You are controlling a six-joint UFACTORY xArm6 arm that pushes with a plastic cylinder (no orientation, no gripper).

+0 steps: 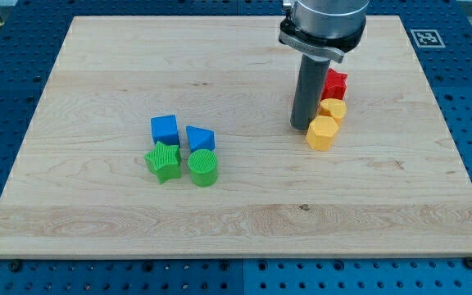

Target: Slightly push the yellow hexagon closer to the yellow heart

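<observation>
The yellow hexagon (322, 132) lies right of the board's middle. The yellow heart (333, 109) sits just above it, touching or nearly touching. A red block (335, 83) sits above the heart, partly hidden by the rod. My tip (303, 127) stands on the board right at the hexagon's left side, touching it or almost so. The rod rises from there to the arm at the view's top.
A group of blocks lies left of the middle: a blue cube (165, 129), a blue triangular block (200, 138), a green star (163, 161) and a green cylinder (203, 167). The wooden board (236, 221) rests on a blue perforated table.
</observation>
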